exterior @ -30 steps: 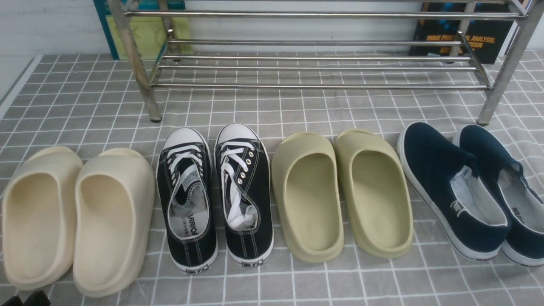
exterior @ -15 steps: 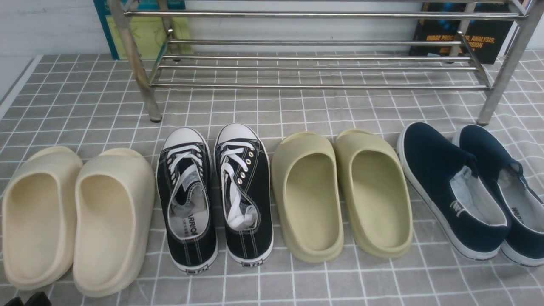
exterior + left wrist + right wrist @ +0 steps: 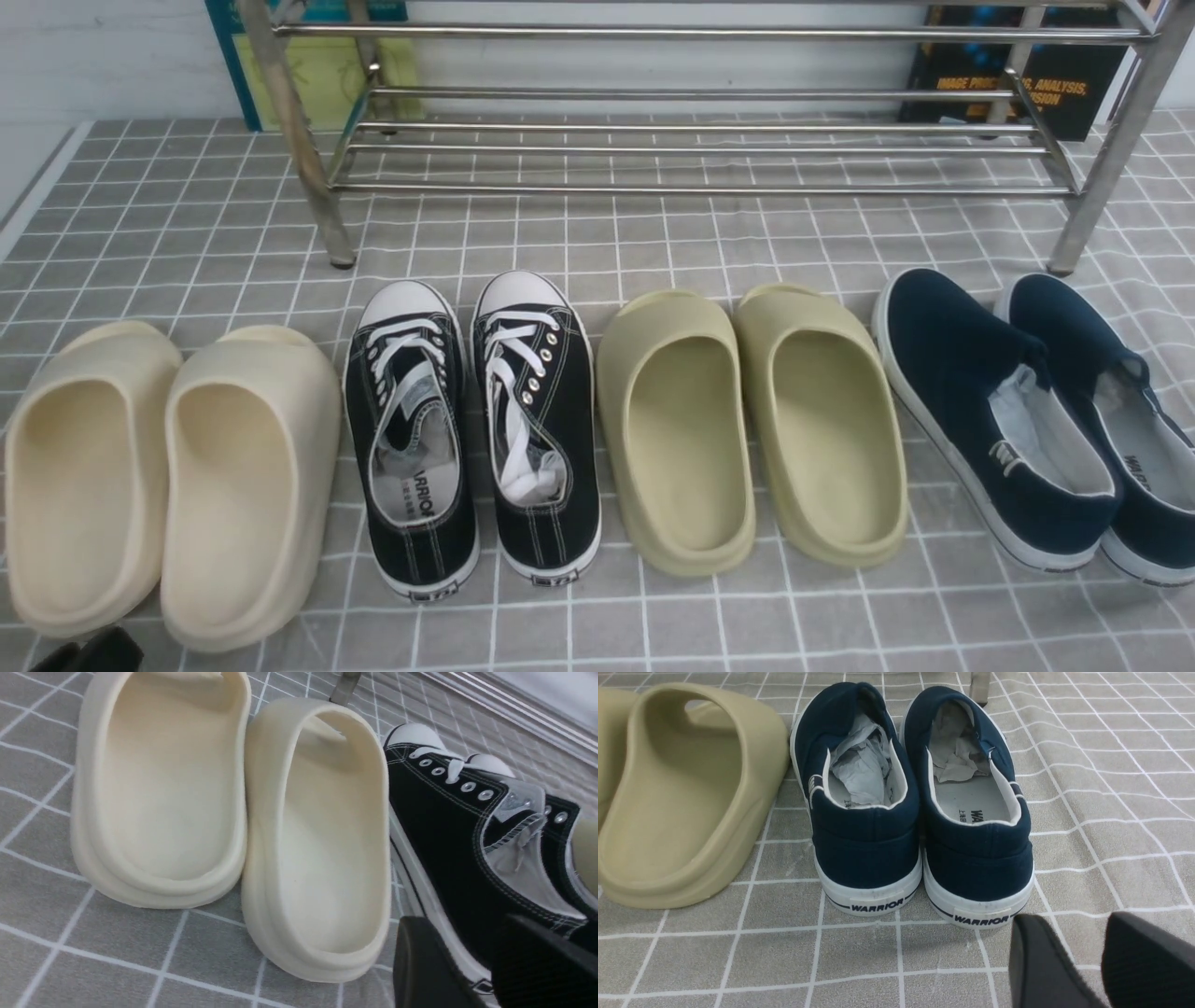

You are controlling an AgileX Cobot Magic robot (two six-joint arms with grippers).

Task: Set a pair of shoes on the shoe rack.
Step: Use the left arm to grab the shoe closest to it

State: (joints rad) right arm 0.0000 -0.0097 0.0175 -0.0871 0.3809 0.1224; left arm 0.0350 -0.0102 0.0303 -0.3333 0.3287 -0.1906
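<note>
The pair of black canvas sneakers with white laces stands side by side on the checked cloth, left shoe point(image 3: 411, 439) and right shoe point(image 3: 537, 420), toes toward the silver shoe rack point(image 3: 700, 149) at the back. Both rack tiers are bare. My left gripper point(image 3: 89, 653) peeks in at the bottom left corner, on the near side of the cream slides. In the left wrist view it point(image 3: 472, 938) is open and empty, with the left sneaker point(image 3: 444, 826) beyond its fingers. My right gripper point(image 3: 1083, 947) is open and empty over the cloth on the near side of the navy slip-ons; it does not show in the front view.
Cream slides point(image 3: 168, 476) lie left of the sneakers, olive slides point(image 3: 747, 420) to their right, and navy slip-ons point(image 3: 1027, 411) at far right. Books point(image 3: 317, 65) lean behind the rack. The rack's legs point(image 3: 322, 205) stand on the cloth.
My left gripper has crept a little up and to the right at the front view's bottom left corner. The shoes have not moved.
</note>
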